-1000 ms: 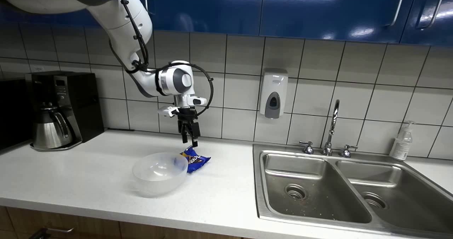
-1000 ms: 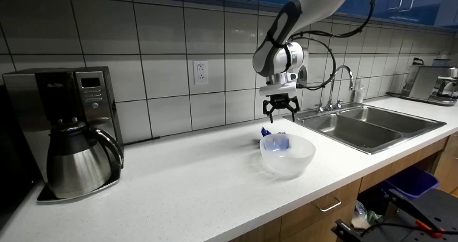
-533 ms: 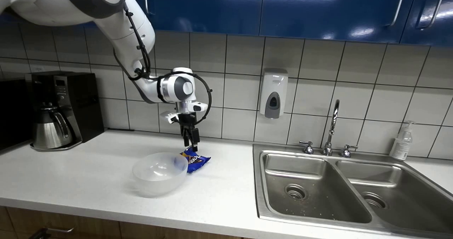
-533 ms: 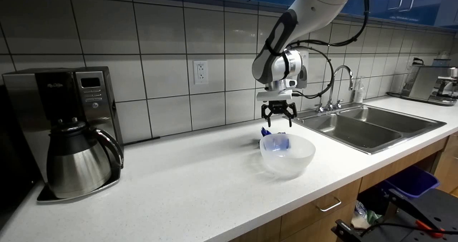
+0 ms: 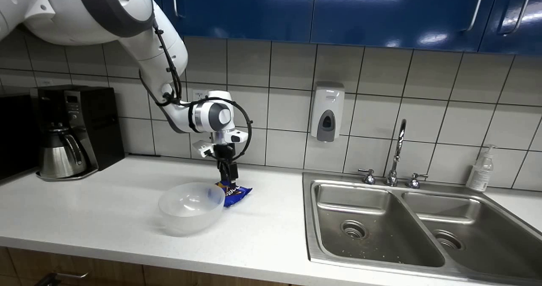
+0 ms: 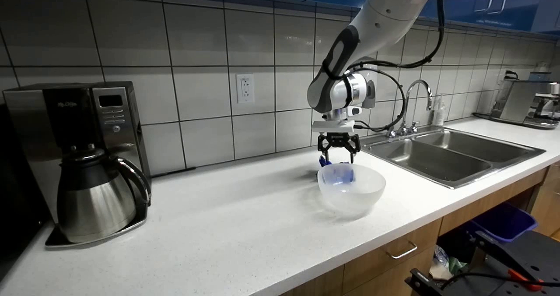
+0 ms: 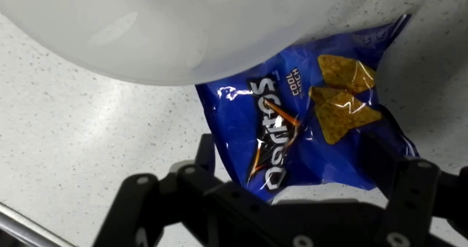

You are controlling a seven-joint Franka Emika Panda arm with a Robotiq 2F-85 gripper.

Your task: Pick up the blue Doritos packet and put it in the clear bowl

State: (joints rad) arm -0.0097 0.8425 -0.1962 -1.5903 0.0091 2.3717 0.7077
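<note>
On the counter (image 5: 106, 205) beside the clear bowl (image 5: 190, 212) lies the Doritos packet (image 7: 303, 119), perhaps touching the gripper's (image 6: 339, 159) spread fingers (image 7: 206, 155).

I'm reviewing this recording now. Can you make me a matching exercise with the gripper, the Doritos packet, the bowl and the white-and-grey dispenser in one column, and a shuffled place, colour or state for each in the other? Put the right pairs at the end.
Column one
1. Gripper
2. Doritos packet
3. Bowl
4. White-and-grey dispenser

Column two
A. Fixed to the tiled wall
B. Open, pointing down
C. See-through, slightly frosted
D. Blue, lying on the counter

Right pairs: 1-B, 2-D, 3-C, 4-A
</note>
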